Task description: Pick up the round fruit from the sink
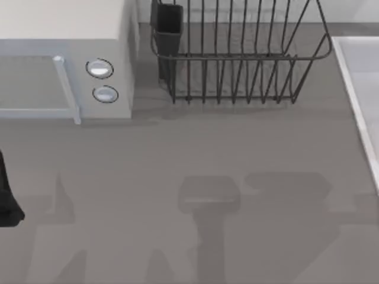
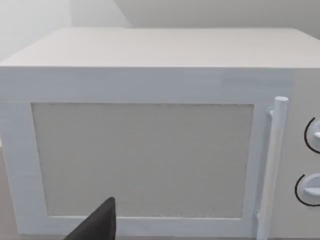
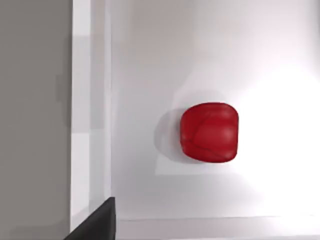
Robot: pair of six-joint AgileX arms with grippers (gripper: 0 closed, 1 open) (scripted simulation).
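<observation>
Right tool finger (image 3: 95,222): opening can't tell | round fruit (image 3: 209,132) in sink (image 3: 90,100), no long axis

**Red on white, grey all round**

The fruit (image 3: 209,132) is glossy red, lying in a white sink (image 3: 90,125) with a paler rim. The table (image 1: 177,177) is mid grey. The microwave (image 2: 150,75) is off-white, its knobs (image 1: 99,68) silver, perhaps black-ringed. The rack (image 1: 237,59) is dark wire.
</observation>
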